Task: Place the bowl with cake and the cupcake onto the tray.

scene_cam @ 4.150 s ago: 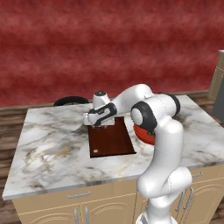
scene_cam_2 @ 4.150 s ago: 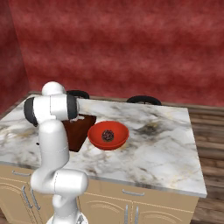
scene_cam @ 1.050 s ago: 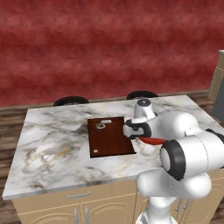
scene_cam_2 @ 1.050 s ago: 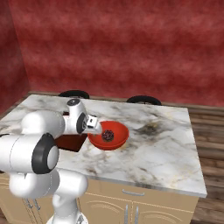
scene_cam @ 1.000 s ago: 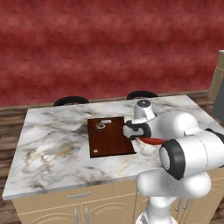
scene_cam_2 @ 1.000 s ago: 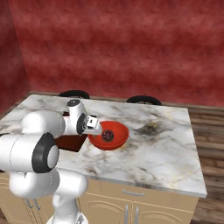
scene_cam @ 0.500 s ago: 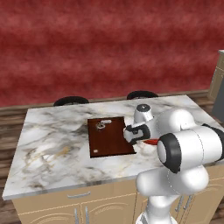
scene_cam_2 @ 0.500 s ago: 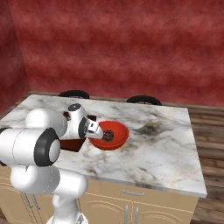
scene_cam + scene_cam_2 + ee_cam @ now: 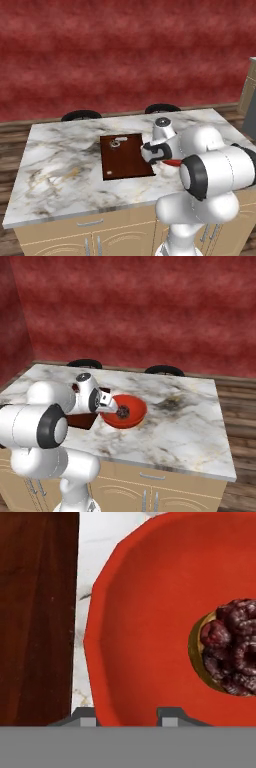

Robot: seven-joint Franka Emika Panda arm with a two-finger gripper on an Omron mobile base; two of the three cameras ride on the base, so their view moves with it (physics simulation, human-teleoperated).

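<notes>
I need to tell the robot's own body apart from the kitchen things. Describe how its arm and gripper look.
The arm is glossy white, built of thick rounded segments joined by dark grey to black bands and round joint caps. No cables or markings can be made out. The gripper ends in two small dark grey, blocky fingertips; its hand is white with a dark section behind it.

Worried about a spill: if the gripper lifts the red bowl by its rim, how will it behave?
The bowl with cake looks matte, but the fingertips straddling its rim might slip. It looks rigid and shallow; held at one edge it may tilt. The cake sits loose at the centre and could slide.
</notes>
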